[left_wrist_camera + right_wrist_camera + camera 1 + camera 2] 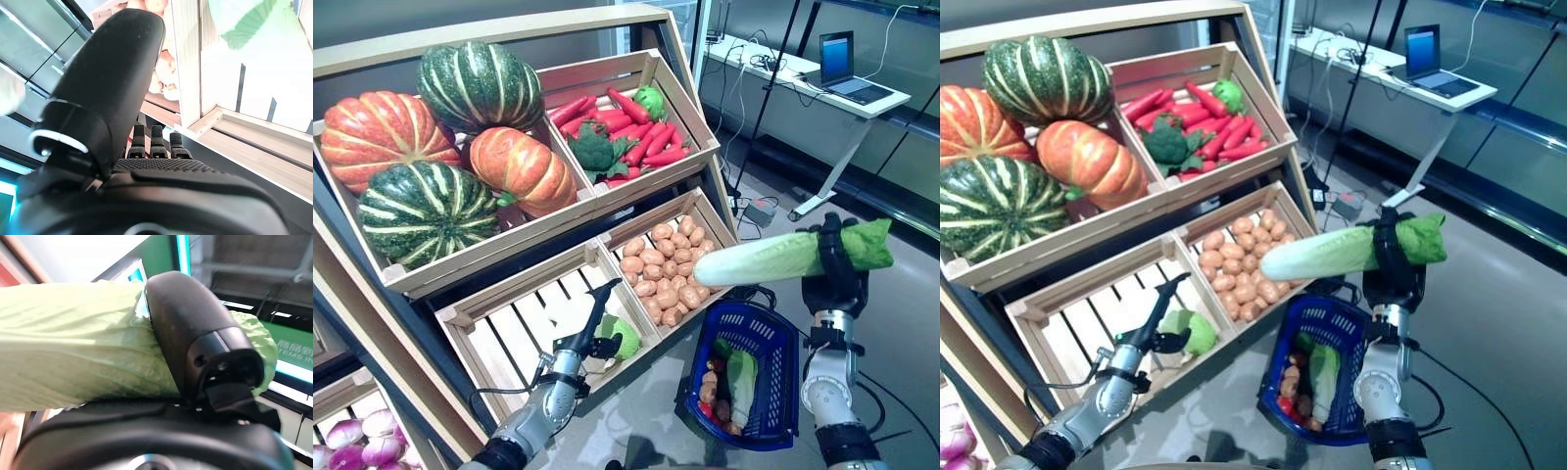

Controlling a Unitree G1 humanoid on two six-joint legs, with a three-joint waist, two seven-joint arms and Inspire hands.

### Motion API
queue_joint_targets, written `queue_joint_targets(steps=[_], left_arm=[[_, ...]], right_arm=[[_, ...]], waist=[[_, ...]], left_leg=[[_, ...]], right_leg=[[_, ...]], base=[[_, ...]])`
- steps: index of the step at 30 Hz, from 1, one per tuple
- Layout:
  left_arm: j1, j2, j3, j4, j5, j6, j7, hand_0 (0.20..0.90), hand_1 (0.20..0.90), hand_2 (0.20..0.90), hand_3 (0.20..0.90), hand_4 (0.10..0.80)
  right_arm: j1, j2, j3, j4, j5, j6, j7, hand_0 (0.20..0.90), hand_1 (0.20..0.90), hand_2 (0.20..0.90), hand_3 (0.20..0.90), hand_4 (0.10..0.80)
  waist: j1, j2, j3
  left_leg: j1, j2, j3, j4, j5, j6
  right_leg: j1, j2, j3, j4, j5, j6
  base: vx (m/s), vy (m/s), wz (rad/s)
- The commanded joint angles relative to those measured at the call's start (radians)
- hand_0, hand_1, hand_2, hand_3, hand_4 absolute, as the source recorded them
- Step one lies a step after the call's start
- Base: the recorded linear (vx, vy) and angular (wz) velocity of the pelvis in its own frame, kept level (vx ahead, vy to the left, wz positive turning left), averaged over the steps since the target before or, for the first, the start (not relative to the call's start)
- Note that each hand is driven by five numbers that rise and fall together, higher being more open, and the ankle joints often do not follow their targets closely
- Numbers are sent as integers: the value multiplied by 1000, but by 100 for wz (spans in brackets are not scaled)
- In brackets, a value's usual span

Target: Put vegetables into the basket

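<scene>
My right hand [835, 266] is shut on a long pale-green cabbage [773, 257] and holds it level, high above the blue basket [781, 364] on the floor. In the right wrist view the thumb [195, 333] wraps over the cabbage [73, 352]. The basket holds another long cabbage [741, 377] and small reddish and brown vegetables [710, 390]. My left hand [592, 325] is open, fingers straight, over the lower-left crate [524, 323], right beside a round green-and-white vegetable [622, 335]. It also shows in the right eye view [1157, 315].
A slanted wooden stand [401, 284] with crates of produce is to the left of the basket. A white desk [803, 73] with a laptop [842, 64] stands at the back right. Grey floor lies around the basket.
</scene>
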Motion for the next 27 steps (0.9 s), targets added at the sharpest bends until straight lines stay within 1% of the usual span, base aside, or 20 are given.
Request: queue_joint_targets(steps=[1, 5, 7, 10, 12, 13, 14, 16, 18, 19, 20, 21, 22, 23, 24, 25, 26, 27], left_arm=[[-97, 22, 58, -11, -35, -86, 57, 900, 900, 900, 900, 800], [-49, 19, 74, -14, -84, -99, 27, 900, 900, 900, 900, 800], [-39, 19, 78, -5, -112, -112, 29, 900, 900, 900, 900, 800], [-39, 21, 85, 8, -125, -142, 32, 900, 900, 900, 900, 800], [-42, 27, 87, 7, -137, -147, 32, 900, 900, 900, 900, 800], [-42, 27, 87, 6, -137, -147, 32, 900, 900, 900, 900, 800], [-45, 35, 93, 10, -156, -141, 35, 900, 900, 900, 900, 800], [-49, 38, 100, 19, -175, -138, 48, 900, 900, 900, 900, 800], [-34, 47, 118, 21, -188, -148, 49, 900, 900, 900, 900, 800], [-26, 49, 123, 19, -197, -156, 47, 900, 900, 900, 900, 800], [-7, 50, 136, 5, -209, -168, 44, 900, 900, 900, 900, 800], [2, 55, 141, -12, -222, -180, 37, 900, 900, 900, 900, 800], [0, 60, 146, -38, -237, -199, 24, 900, 900, 900, 900, 800], [-17, 63, 143, -47, -255, -207, 16, 900, 900, 900, 900, 800], [-32, 63, 142, -46, -282, -211, 1, 900, 900, 900, 900, 800], [-77, 60, 136, -33, -304, -222, -19, 900, 900, 900, 900, 800], [-119, 63, 126, -36, -315, -219, -13, 900, 900, 900, 900, 800], [-149, 70, 119, -43, -327, -213, -7, 900, 900, 900, 900, 800]], right_arm=[[-77, -97, -79, -11, -141, -63, 0, 300, 300, 300, 300, 400], [-48, -136, -76, 82, -295, -36, -97, 300, 300, 300, 300, 400], [-50, -160, -72, 151, -310, -16, -124, 300, 300, 300, 300, 400], [-69, -190, -76, 272, -268, 42, -135, 300, 300, 300, 300, 400], [-79, -201, -82, 336, -267, 54, -134, 300, 300, 300, 300, 400], [-79, -201, -82, 337, -267, 54, -134, 300, 300, 300, 300, 400], [-90, -211, -80, 391, -324, 61, -177, 300, 300, 300, 300, 400], [-104, -219, -73, 429, -362, 69, -202, 300, 300, 300, 300, 400], [-120, -227, -57, 447, -423, 77, -245, 300, 300, 300, 300, 400], [-123, -229, -52, 445, -438, 81, -258, 300, 300, 300, 300, 400], [-128, -235, -44, 438, -477, 86, -278, 300, 300, 300, 300, 400], [-129, -242, -34, 427, -506, 82, -298, 300, 300, 300, 300, 400], [-143, -255, -10, 417, -536, 70, -336, 300, 300, 300, 300, 400], [-169, -269, 8, 422, -554, 72, -357, 300, 300, 300, 300, 400], [-194, -282, 16, 432, -558, 74, -364, 300, 300, 300, 300, 400], [-256, -309, 33, 453, -554, 93, -380, 300, 300, 300, 300, 400], [-310, -320, 53, 463, -568, 107, -402, 300, 300, 300, 300, 400], [-342, -328, 69, 474, -568, 109, -414, 300, 300, 300, 300, 400]], waist=[[1, 7, -5], [2, 0, -5], [7, -4, 0], [21, -10, 8], [31, -12, 15], [31, -12, 15], [41, -15, 21], [48, -16, 25], [56, -18, 31], [58, -20, 36], [63, -24, 50], [69, -27, 69], [83, -23, 112], [90, -17, 139], [91, -13, 153], [92, -8, 179], [90, -2, 199], [90, 2, 215]], left_leg=[[51, 0, 18, 9, -126, 14], [53, 3, 22, 9, -127, 11], [50, 6, 23, 9, -127, 10], [47, 9, 20, 9, -126, 9], [47, 11, 16, 9, -125, 9], [47, 11, 16, 9, -125, 9], [45, 13, 13, 9, -124, 8], [47, 14, 11, 9, -122, 7], [56, 15, 26, 17, -114, 2], [49, 16, 32, 43, -121, -1], [20, 16, 39, 115, -141, -4], [-34, 17, 33, 236, -161, -8], [-141, 19, -28, 376, -159, -22], [-190, 12, -72, 368, -139, -32], [-201, 10, -76, 346, -134, -32], [-232, 9, -63, 371, -145, -21], [-257, 5, -66, 399, -167, -10], [-276, 8, -58, 408, -177, -5]], right_leg=[[2, 29, -13, 2, 13, -52], [2, 30, -11, 2, 11, -52], [-1, 31, -14, 2, 13, -52], [-2, 34, -18, 2, 15, -54], [0, 35, -22, 2, 15, -56], [1, 35, -23, 2, 15, -56], [2, 37, -30, 2, 14, -57], [3, 39, -33, 2, 14, -60], [8, 43, -35, 2, 10, -70], [7, 42, -34, 9, 7, -73], [-1, 39, -34, 35, -2, -83], [-15, 33, -28, 72, -12, -93], [-45, 36, -22, 134, -26, -107], [-70, 40, -18, 171, -36, -111], [-84, 38, -21, 187, -44, -112], [-114, 25, -40, 212, -54, -111], [-158, 15, -38, 242, -60, -108], [-193, 8, -46, 273, -64, -105]], base=[[30, -49, -10], [32, -41, -7], [4, -42, -1], [7, -68, 0], [13, -71, 0], [20, -120, 2], [24, -146, 1], [37, -176, 1], [54, -141, -1], [33, -108, -3], [-17, -90, -4], [-114, -109, -3], [-209, -78, -1], [-220, -45, 0], [-211, 24, -2], [-206, 52, -2], [-234, 56, -4], [-234, 16, -2]])
